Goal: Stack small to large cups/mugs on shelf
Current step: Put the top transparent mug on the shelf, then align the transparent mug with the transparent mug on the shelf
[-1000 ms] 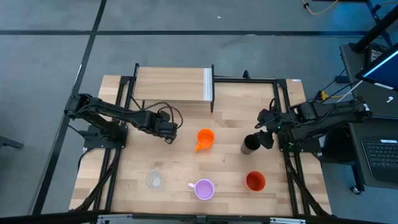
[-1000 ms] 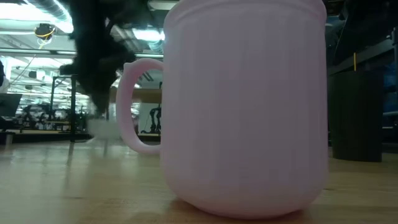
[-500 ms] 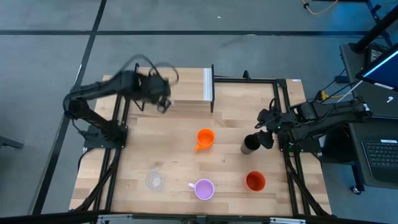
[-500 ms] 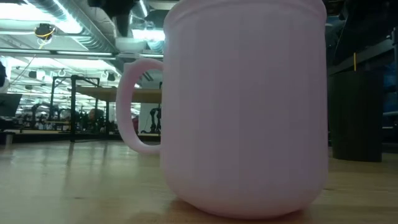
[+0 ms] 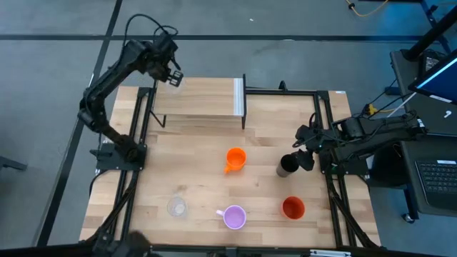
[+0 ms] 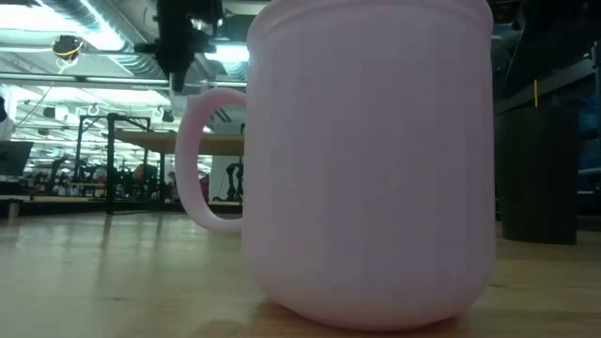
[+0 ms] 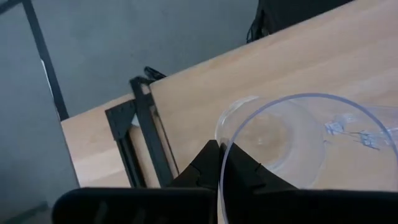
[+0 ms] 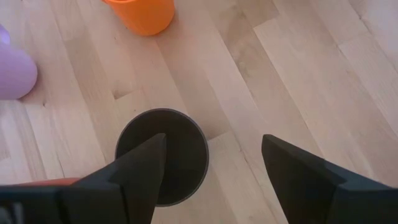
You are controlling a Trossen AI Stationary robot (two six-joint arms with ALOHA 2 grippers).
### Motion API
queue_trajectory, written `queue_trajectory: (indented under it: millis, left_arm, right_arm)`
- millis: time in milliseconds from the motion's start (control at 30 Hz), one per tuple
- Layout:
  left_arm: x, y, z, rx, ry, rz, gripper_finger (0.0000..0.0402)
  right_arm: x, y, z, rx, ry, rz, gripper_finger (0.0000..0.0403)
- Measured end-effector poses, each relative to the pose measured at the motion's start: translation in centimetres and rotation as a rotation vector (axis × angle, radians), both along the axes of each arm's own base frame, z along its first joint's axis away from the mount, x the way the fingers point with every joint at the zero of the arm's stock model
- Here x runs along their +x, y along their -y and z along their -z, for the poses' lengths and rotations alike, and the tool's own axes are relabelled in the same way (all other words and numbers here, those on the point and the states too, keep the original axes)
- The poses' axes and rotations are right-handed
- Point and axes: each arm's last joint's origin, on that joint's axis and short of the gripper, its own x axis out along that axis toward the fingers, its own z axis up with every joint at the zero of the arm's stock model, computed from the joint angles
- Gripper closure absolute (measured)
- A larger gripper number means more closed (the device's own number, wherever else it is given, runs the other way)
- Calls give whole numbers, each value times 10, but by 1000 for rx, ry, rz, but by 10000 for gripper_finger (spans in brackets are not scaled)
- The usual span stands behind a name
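Note:
My left gripper (image 5: 170,73) is raised above the far left corner of the light-wood shelf (image 5: 196,100), shut on a clear glass (image 7: 280,134). My right gripper (image 5: 304,158) is open and high over the table, roughly above the black tumbler (image 5: 288,165). In the right wrist view the tumbler (image 8: 163,155) stands below one finger; I cannot tell whether they touch. The orange mug (image 5: 235,158), lilac mug (image 5: 234,216), red-orange cup (image 5: 293,208) and second clear glass (image 5: 176,207) stand on their bases on the tabletop. My left gripper holds the clear glass by its rim (image 7: 221,149), one finger inside the wall and one outside. The glass is lifted clear above the shelf (image 7: 298,68), its mouth toward the wrist camera.
The lilac mug (image 6: 366,160) fills the low view, with my left gripper (image 6: 188,52) high behind it. Black frame bars (image 5: 282,91) run along the table's far and side edges. Bare tabletop lies between the shelf and the orange mug.
My left gripper has risen from low over the table's left middle and gone toward the far edge, carrying the clear glass up to above the shelf's far left corner. My right arm has kept still.

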Motion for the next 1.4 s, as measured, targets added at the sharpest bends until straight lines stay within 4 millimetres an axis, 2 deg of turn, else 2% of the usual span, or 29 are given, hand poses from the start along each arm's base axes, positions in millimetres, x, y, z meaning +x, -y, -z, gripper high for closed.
queue_trajectory:
  millis: [200,367,600,1167,1267,1400]
  left_arm:
    - [2,-32,27,-88,-47,8,401]
    - [4,-42,37,-116,-70,20,401]
    - [-6,-48,38,-130,-87,24,397]
    - [-11,-51,37,-103,-140,51,327]
    - [-12,-49,32,-86,-133,51,315]
    - [-13,-47,15,-55,-115,49,303]
  right_arm:
    - [0,0,0,2,0,3,137]
    - [0,0,0,1,0,2,137]
    - [0,0,0,2,0,3,137]
    - [0,0,0,2,0,3,137]
    - [0,0,0,1,0,2,137]
    - [0,0,0,1,0,1,137]
